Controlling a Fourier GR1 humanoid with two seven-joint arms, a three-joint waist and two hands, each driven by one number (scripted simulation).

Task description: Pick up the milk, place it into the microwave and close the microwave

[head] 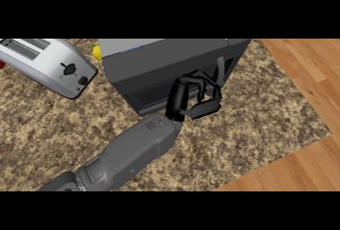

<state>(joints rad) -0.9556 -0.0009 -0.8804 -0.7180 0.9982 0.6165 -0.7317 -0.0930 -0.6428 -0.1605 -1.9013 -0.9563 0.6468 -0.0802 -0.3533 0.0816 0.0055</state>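
Now left hand [192,96] against microwave [174,63]

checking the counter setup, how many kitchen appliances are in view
2: a silver toaster at the upper left of the counter, and a dark microwave at top centre, with one hand at its front. Others may lie outside the view.

Microwave [169,58] was dark grey; toaster [46,63] silver with black knobs; counter [66,121] speckled brown granite; floor [305,67] orange-brown wood planks; forearm [129,157] grey, hand [192,96] black.
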